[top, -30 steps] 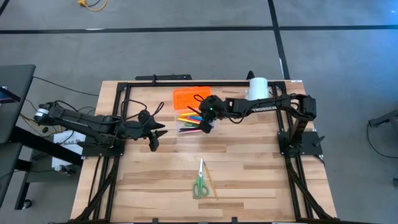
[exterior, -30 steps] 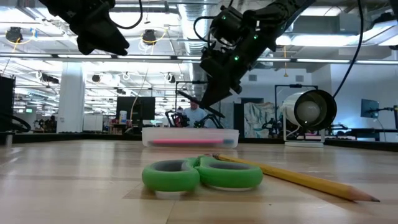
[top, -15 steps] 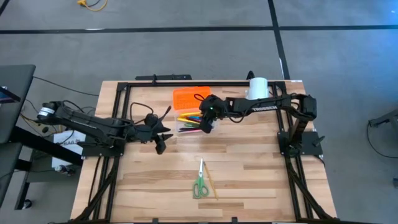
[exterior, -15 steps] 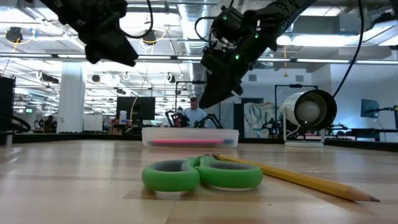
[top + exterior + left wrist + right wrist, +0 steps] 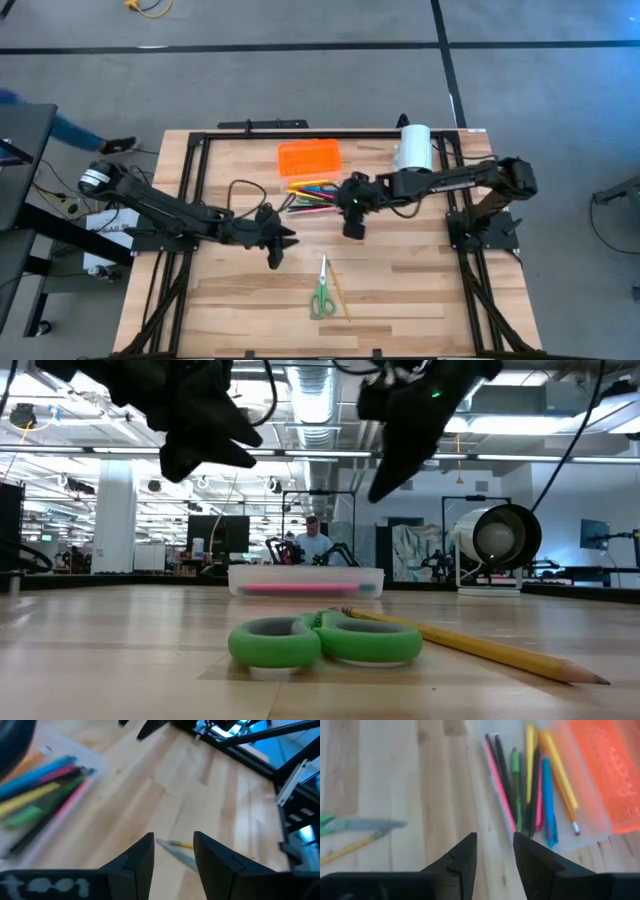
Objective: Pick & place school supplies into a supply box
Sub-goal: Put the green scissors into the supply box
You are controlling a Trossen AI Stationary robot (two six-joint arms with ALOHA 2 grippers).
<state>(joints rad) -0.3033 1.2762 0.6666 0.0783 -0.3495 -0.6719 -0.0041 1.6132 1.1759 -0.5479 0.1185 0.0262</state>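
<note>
Two slim black arms of jointed tubes trail looped black cables, the left arm ending in a silver cap, the right arm glowing green near its wrist.

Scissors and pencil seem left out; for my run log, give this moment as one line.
left gripper: open, empty | right gripper: open, empty | scissors, pencil: on table | supply box: holds pens
</note>
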